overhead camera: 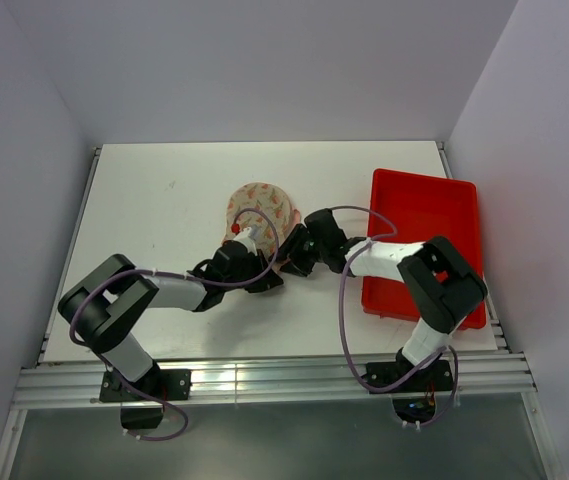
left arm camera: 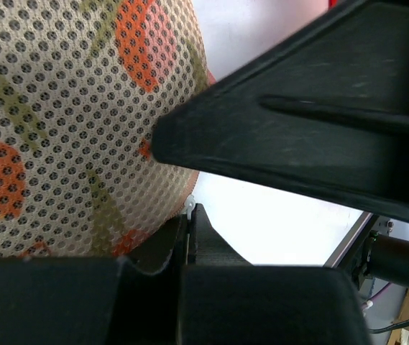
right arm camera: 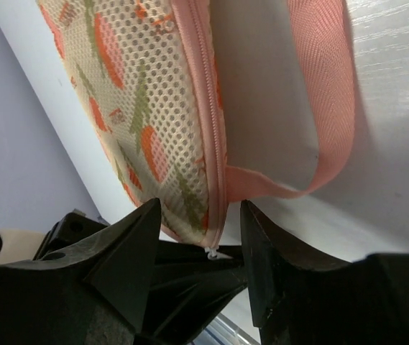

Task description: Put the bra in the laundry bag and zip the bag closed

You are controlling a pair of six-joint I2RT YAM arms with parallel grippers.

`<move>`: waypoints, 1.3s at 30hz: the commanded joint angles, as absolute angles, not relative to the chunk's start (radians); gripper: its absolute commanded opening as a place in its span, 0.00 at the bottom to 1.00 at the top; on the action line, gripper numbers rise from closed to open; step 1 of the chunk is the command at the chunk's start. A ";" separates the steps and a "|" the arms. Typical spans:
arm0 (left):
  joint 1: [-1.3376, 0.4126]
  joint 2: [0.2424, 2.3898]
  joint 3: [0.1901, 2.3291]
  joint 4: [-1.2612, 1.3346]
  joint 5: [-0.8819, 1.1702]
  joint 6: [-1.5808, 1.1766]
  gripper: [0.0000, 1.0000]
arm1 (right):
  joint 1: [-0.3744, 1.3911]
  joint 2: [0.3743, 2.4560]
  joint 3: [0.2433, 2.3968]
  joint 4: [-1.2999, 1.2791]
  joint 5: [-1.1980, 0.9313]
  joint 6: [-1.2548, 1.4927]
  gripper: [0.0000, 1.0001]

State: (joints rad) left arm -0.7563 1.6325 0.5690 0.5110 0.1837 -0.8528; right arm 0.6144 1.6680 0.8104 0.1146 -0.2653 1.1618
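Left claw (overhead camera: pixel 267 278) clamps laundry bag (overhead camera: pixel 260 204) on white table (overhead camera: pixel 154 210) between pale walls (overhead camera: pixel 264 60), right claw (right arm camera: pixel 200 208) half open

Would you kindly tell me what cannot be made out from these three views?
The bra: in no view; possibly inside the folded laundry bag.
Whether the zipper is closed all round: the right wrist frame edge cuts it off; in the top view the left tool and right tool cover its near end.
What the left tool pinches: left wrist view, its own fingers block the contact.
The red tray, near part: top view, the right arm overlaps it.
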 commanded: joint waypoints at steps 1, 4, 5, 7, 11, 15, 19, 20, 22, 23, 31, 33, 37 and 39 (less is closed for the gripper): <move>-0.761 1.628 0.592 0.551 0.202 -0.828 0.00 | 0.626 1.690 0.799 0.190 -0.272 1.203 0.55; -0.761 1.623 0.581 0.549 0.199 -0.828 0.00 | 0.626 1.710 0.807 0.195 -0.264 1.204 0.50; -0.761 1.620 0.577 0.546 0.199 -0.830 0.00 | 0.626 1.716 0.808 0.190 -0.255 1.203 0.47; -0.761 1.609 0.558 0.546 0.192 -0.834 0.00 | 0.626 1.721 0.821 0.183 -0.247 1.195 0.43; -0.761 1.580 0.512 0.546 0.175 -0.845 0.00 | 0.624 1.732 0.836 0.167 -0.226 1.190 0.22; -0.761 1.530 0.439 0.545 0.149 -0.859 0.00 | 0.617 1.747 0.854 0.156 -0.222 1.183 0.01; -0.761 1.483 0.385 0.528 0.121 -0.874 0.00 | 0.603 1.761 0.883 0.135 -0.224 1.154 0.00; -0.761 1.474 0.376 0.525 0.114 -0.876 0.00 | 0.600 1.764 0.890 0.129 -0.224 1.146 0.00; -0.761 1.451 0.356 0.500 0.084 -0.879 0.00 | 0.592 1.766 0.913 0.100 -0.221 1.108 0.00; -0.759 1.445 0.350 0.494 0.074 -0.880 0.00 | 0.589 1.766 0.922 0.088 -0.219 1.091 0.00; -0.724 1.352 0.273 0.448 -0.029 -0.922 0.00 | 0.522 1.790 1.041 -0.047 -0.274 0.849 0.00; -0.704 1.322 0.258 0.430 -0.037 -0.923 0.00 | 0.494 1.804 1.077 -0.069 -0.305 0.792 0.00; -0.674 1.273 0.241 0.385 -0.060 -0.925 0.00 | 0.465 1.873 1.185 -0.173 -0.310 0.701 0.00; -0.661 1.232 0.226 0.356 -0.080 -0.931 0.00 | 0.457 1.902 1.260 -0.212 -0.310 0.660 0.00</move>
